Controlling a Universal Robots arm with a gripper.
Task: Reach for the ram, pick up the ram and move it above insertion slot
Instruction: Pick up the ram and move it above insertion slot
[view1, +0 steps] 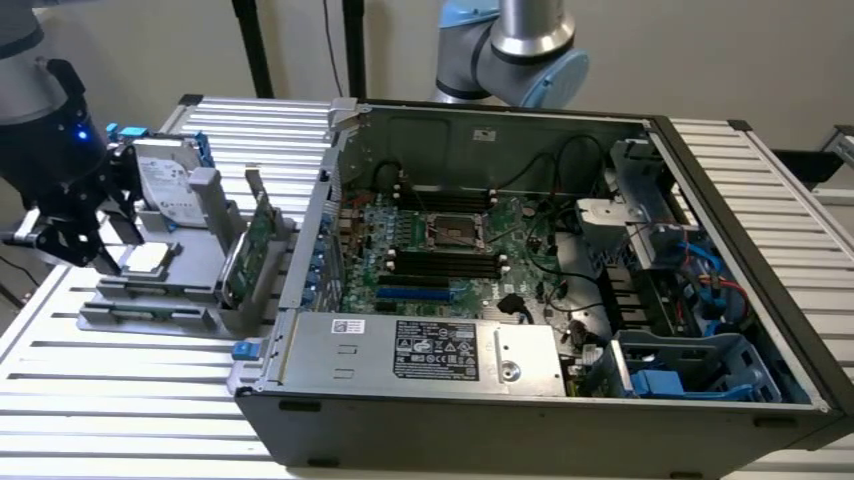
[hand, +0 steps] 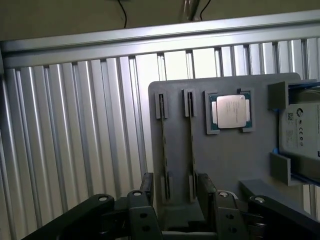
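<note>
At the exterior view's left the gripper (view1: 60, 245) hangs over the grey holder (view1: 147, 315), jaws spread wide and gripping nothing. From the wrist, its fingers (hand: 147, 192) stand apart above the holder's two narrow slots, where the ram (hand: 191, 150) sits edge-on as a thin strip, just beside the processor chip (hand: 231, 111). Moving right, the hard drive (view1: 167, 180) stands upright on the holder, then the green expansion card (view1: 247, 250), then the open computer case (view1: 534, 420).
</note>
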